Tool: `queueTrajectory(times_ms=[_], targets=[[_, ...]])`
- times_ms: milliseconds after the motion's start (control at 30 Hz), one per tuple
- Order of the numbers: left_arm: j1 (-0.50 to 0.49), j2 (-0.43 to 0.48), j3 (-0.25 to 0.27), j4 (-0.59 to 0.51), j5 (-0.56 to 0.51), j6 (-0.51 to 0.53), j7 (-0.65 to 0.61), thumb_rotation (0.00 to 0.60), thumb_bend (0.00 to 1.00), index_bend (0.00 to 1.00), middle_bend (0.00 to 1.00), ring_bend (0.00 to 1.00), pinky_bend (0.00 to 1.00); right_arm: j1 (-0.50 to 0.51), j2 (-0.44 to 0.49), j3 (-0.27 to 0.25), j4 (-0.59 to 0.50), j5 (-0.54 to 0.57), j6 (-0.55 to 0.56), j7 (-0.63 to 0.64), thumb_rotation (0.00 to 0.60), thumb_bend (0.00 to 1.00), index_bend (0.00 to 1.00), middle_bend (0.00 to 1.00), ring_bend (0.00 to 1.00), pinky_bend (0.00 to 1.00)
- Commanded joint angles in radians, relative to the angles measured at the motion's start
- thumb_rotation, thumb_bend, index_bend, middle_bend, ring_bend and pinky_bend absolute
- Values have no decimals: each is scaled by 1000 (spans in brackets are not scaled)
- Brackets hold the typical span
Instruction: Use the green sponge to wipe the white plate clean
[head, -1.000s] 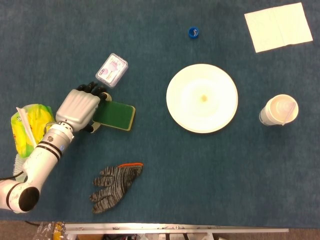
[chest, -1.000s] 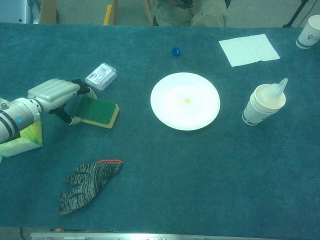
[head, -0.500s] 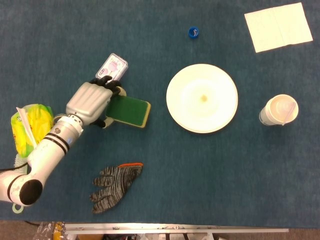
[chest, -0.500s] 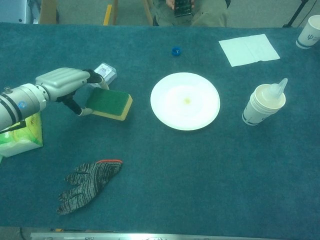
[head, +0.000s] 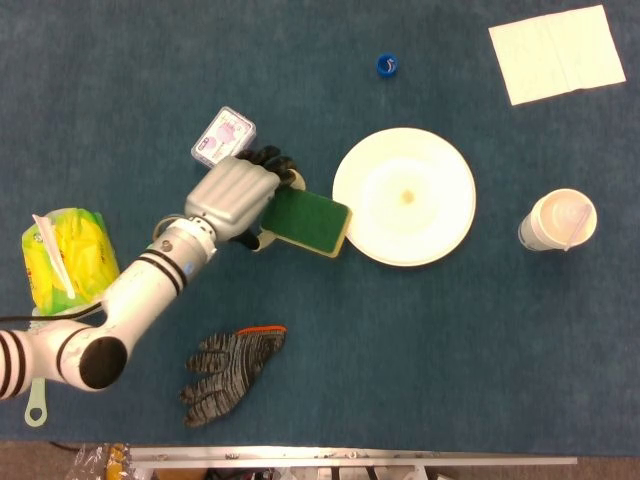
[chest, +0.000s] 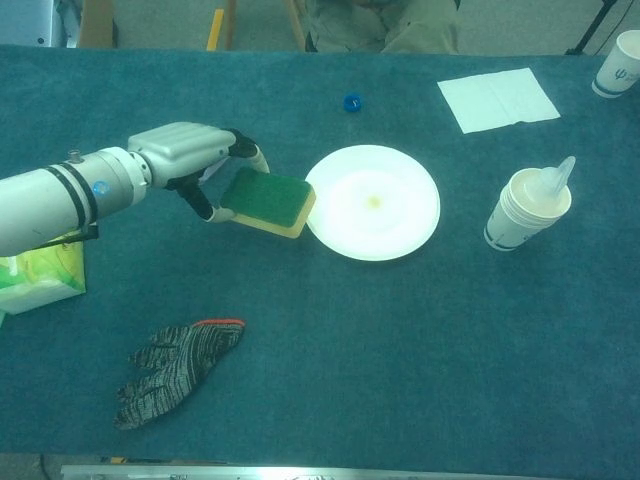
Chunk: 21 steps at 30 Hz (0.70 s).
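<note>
My left hand (head: 236, 197) (chest: 190, 153) holds the green sponge (head: 308, 219) (chest: 268, 198) by its left end, green face up with a yellow layer beneath. The sponge hangs above the cloth, and its right edge reaches the left rim of the white plate (head: 430, 215) (chest: 400, 225). A small yellowish spot (head: 407, 196) (chest: 373, 202) sits at the plate's centre. My right hand shows in neither view.
A small clear box (head: 222, 138) lies behind the hand. A knitted glove (head: 228, 368) (chest: 172, 368) lies near the front edge, a yellow-green packet (head: 62, 255) at the left. A paper cup (head: 558, 221) (chest: 526, 210), a napkin (head: 556, 52) and a blue cap (head: 387, 65) lie to the right and behind.
My left hand has lifted the sponge off the cloth and carried it to the right, from beside the clear box up to the plate's left rim.
</note>
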Motion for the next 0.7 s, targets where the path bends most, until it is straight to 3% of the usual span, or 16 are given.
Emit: queueTrajectory(times_ms=[33, 700], targets=[[-36, -25, 4, 9, -41, -7, 30, 600, 293, 295, 167, 90, 160, -1, 1, 0, 3, 1, 0, 4, 600, 207, 409, 362, 278, 472], [-199, -179, 15, 115, -276, 38, 119, 599, 293, 293, 163, 90, 160, 4, 2, 1, 25, 5, -12, 37, 600, 207, 409, 362, 273, 472]])
